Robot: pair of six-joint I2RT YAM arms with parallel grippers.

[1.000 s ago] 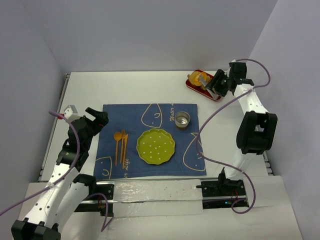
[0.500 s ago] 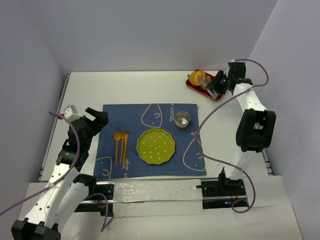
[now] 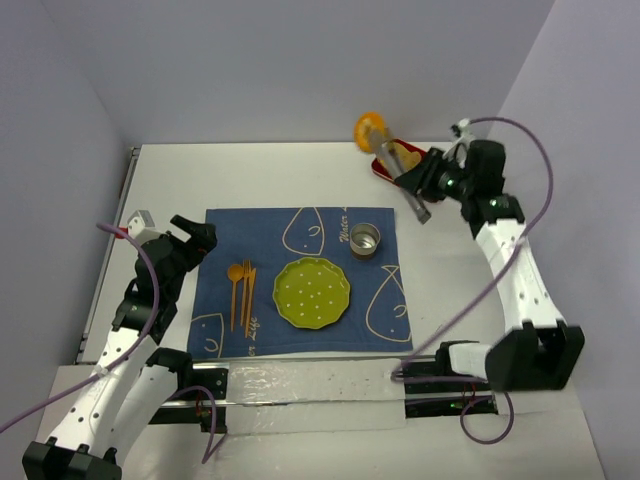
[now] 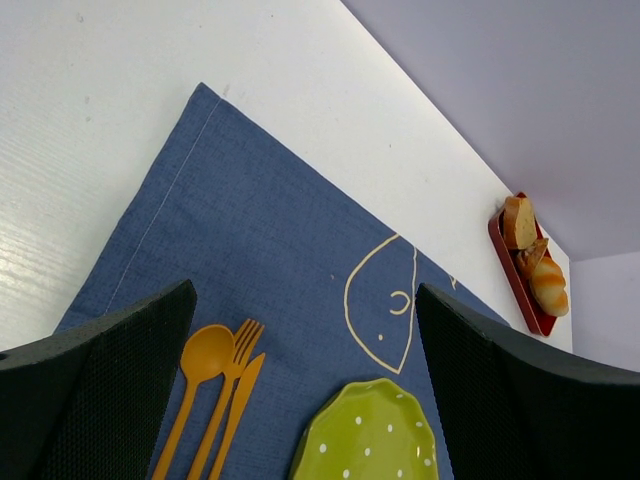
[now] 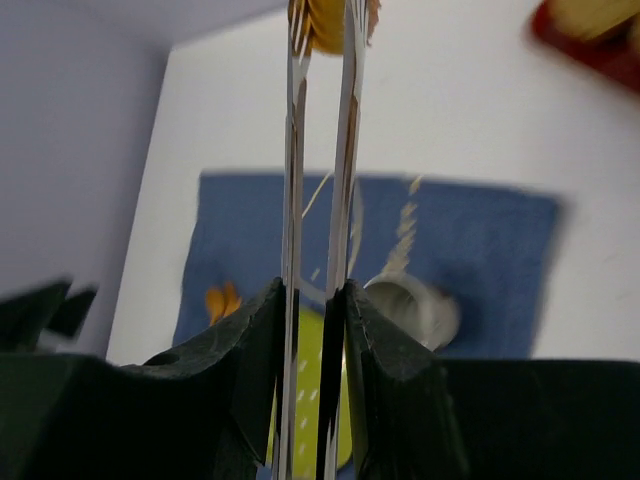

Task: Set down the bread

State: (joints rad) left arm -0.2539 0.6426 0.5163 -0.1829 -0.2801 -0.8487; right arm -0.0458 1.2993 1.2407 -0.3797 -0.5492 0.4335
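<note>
Top external view shows the green plate in the middle of a blue mat. The bread is up in the air, far behind the plate and a bit to its right. It is a small round orange bun. Thin metal tongs pinch it at their tips. The right gripper squeezes the tongs, with its two black fingers pressed tight on them. A red tray sits far behind the plate on the right side, with a pale bread piece on it. A shiny metal cup stands just behind the plate, on the right. An orange spoon, fork and knife lie side by side just left of the plate. The left gripper is further left of the plate, over the mat's edge. Its fingers are wide apart and hold nothing.
</note>
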